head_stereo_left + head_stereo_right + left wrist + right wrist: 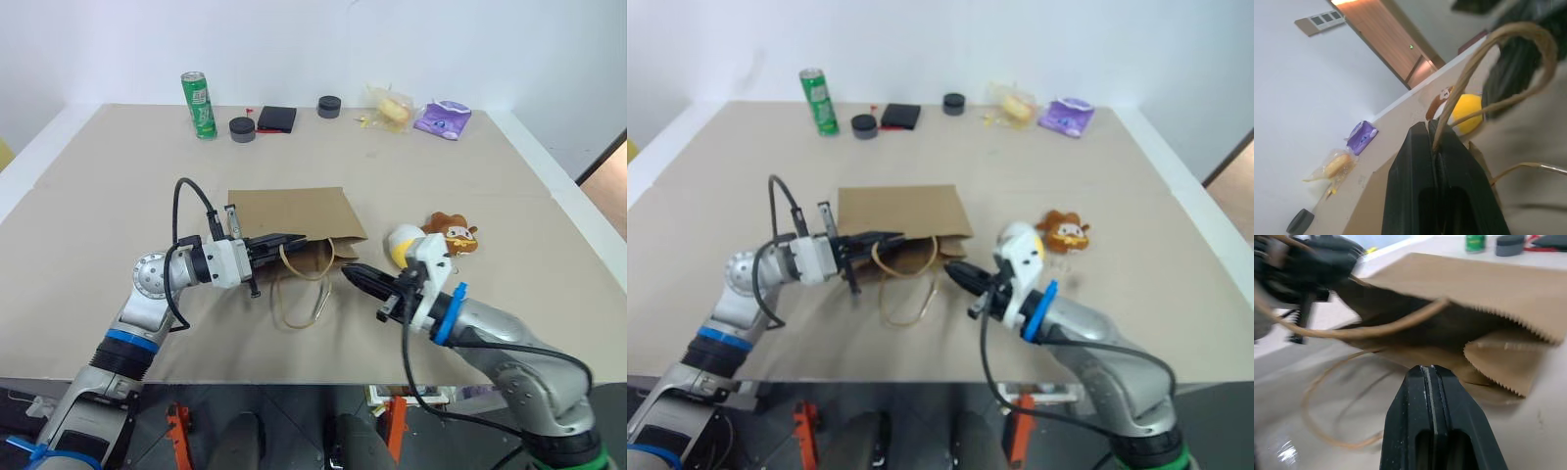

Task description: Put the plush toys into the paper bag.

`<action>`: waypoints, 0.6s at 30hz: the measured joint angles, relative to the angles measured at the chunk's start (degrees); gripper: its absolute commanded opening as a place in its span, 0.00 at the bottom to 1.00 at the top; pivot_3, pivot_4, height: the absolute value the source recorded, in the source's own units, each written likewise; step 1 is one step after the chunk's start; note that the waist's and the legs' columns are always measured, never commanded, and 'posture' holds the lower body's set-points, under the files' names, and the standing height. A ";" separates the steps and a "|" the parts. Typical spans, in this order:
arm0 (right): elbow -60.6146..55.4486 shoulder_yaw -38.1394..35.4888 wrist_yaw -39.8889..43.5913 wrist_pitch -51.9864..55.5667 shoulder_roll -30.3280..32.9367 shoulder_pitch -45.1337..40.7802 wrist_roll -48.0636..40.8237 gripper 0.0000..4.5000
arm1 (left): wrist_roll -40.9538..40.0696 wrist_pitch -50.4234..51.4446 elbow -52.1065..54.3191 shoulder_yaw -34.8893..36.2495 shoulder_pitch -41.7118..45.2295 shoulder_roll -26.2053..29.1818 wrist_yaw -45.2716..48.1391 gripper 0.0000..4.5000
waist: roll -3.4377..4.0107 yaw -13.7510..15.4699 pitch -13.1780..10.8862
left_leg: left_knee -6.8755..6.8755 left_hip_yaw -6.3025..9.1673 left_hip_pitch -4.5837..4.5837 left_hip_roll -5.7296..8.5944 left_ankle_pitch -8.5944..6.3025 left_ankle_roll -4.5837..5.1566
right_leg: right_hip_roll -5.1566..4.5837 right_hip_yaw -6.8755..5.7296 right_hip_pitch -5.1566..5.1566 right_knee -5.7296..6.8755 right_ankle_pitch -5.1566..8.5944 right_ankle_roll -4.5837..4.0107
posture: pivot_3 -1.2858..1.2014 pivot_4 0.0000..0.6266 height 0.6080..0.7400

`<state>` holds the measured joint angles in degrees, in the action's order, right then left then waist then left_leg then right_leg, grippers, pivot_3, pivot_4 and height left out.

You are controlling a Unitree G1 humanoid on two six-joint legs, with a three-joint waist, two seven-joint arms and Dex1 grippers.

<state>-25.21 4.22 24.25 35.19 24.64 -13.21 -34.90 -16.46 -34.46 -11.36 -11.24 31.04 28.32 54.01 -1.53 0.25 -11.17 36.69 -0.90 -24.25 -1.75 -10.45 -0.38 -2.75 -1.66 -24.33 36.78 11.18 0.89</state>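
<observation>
The brown paper bag [289, 213] lies flat mid-table, its mouth toward me and lifted slightly open. My left gripper [297, 239] is shut on the bag's upper cord handle [1498, 44] at the mouth. The lower handle [299, 308] loops loose on the table. My right gripper [350, 273] is shut with nothing in it, just to the right of the bag's mouth [1459, 328]. The yellow-and-white egg plush [403, 240] and the brown furry plush [453, 234] rest side by side on the table right of the bag, behind my right wrist.
Along the far edge stand a green can [200, 105], two black round lids [242, 128] [329, 106], a black wallet [277, 118], a clear-wrapped yellow snack packet [390, 108] and a purple packet [443, 119]. The table's front edge [294, 377] is close below both arms.
</observation>
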 measured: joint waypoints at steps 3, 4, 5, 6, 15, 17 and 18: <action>6.91 2.94 -0.89 -3.42 -5.22 -2.39 4.50 0.01 | -0.25 2.24 2.20 0.30 -0.23 -0.69 -0.07 0.00 | 0.00 0.10 0.00 | -0.03 0.05 -0.02 -0.02 0.00 0.00 | 0.07 0.01 -0.01 0.00 -0.02 -0.02 | 0.52 0.24 1.00; 9.64 3.22 -1.24 -4.66 -7.45 -3.08 5.72 0.01 | -0.26 2.80 2.99 0.67 -0.69 -0.69 -0.12 0.00 | -0.01 0.11 0.01 | -0.04 0.06 -0.01 -0.03 0.00 0.00 | 0.10 0.01 -0.01 0.00 -0.08 0.08 | 0.52 0.24 1.00; 12.07 3.44 -1.87 -5.78 -9.42 -3.76 6.77 0.01 | -0.26 3.25 3.31 0.77 -0.97 -0.88 -0.17 0.00 | 0.00 0.11 0.01 | -0.05 0.05 -0.01 -0.04 0.00 0.00 | 0.11 0.03 -0.01 0.00 -0.10 0.11 | 0.52 0.24 1.00; 15.24 3.95 -2.34 -7.10 -11.67 -4.90 8.15 0.01 | -0.21 3.58 3.80 0.85 -1.63 -1.08 -0.23 0.00 | -0.01 0.11 0.01 | -0.06 0.05 -0.01 -0.04 0.00 0.00 | 0.12 0.04 -0.03 0.00 -0.10 0.11 | 0.52 0.24 1.00; 23.53 6.66 -5.92 -10.77 -15.91 -5.71 17.30 0.01 | 1.27 7.39 6.41 3.30 -3.96 -3.47 -6.25 0.00 | -0.10 0.13 0.10 | -0.09 0.06 0.03 -0.06 0.00 0.00 | 0.15 0.07 -0.02 0.01 -0.10 0.05 | 0.52 0.24 1.00; 23.56 7.11 -6.07 -10.46 -15.90 -5.73 19.00 0.01 | 1.46 8.82 7.67 5.03 -4.17 -4.74 -9.34 0.00 | -0.28 0.16 0.31 | -0.09 0.11 0.04 -0.09 0.00 0.00 | 0.16 0.02 0.01 0.01 0.01 -0.15 | 0.52 0.24 1.00; 23.56 7.31 -6.17 -10.12 -15.89 -5.76 19.70 0.01 | 1.54 9.57 8.32 5.66 -4.16 -5.15 -10.86 0.00 | -0.34 0.17 0.43 | -0.09 0.13 0.05 -0.10 0.00 0.00 | 0.16 0.00 0.02 0.01 0.03 -0.19 | 0.52 0.24 1.00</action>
<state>-1.65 11.52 18.08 25.07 8.75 -18.97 -15.19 -14.91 -24.89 -3.04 -5.58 26.88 23.16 43.16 -1.88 0.42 -10.74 36.60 -0.78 -24.21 -1.84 -10.45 -0.38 -2.59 -1.65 -24.31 36.79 11.21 0.71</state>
